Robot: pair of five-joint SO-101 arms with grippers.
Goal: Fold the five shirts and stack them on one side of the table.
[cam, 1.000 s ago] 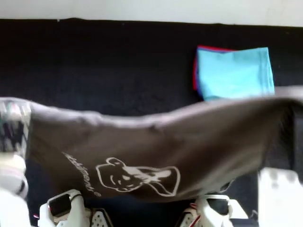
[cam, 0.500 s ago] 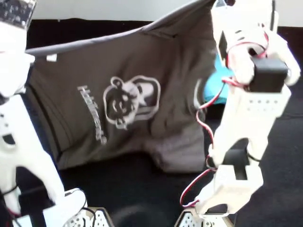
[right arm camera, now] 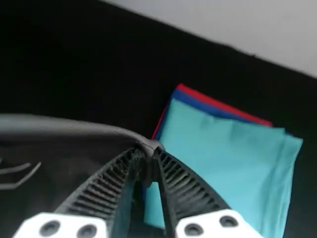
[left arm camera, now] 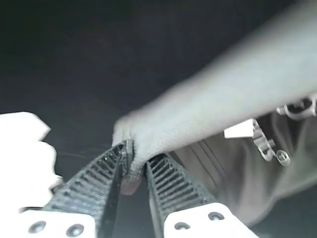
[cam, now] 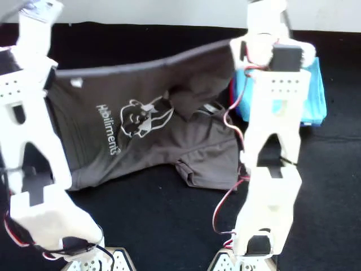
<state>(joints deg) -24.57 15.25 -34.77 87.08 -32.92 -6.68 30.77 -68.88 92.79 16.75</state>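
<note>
Hanging by its upper edge between two arms, the dark grey-brown cotton T-shirt with a white cartoon print (cam: 146,130) stretches across the middle of the black cloth-covered table (cam: 141,226), its lower part crumpled and lying on the surface. The left gripper (left arm camera: 134,158) is clenched on a bunched corner of the fabric, its ribbed jaws pressed together with the cloth between them. The right gripper (right arm camera: 148,154) likewise pinches the opposite end of that edge in a narrow fold. The garment looks light, soft and wholly limp: it sags between the two holds, folds over itself at the middle and will likely take whatever shape it is dropped in. It seems best held as it is now, at the two ends of one edge, with the arms kept apart so that the cloth lies flat when lowered. Each hold is only a thin nip of cloth, and it could slip if pulled hard. Just beside the right gripper, on the far right of the table, lies a stack of folded shirts, turquoise on top with blue and red beneath (cam: 313,96), apparently the pile this shirt is meant to join.
</note>
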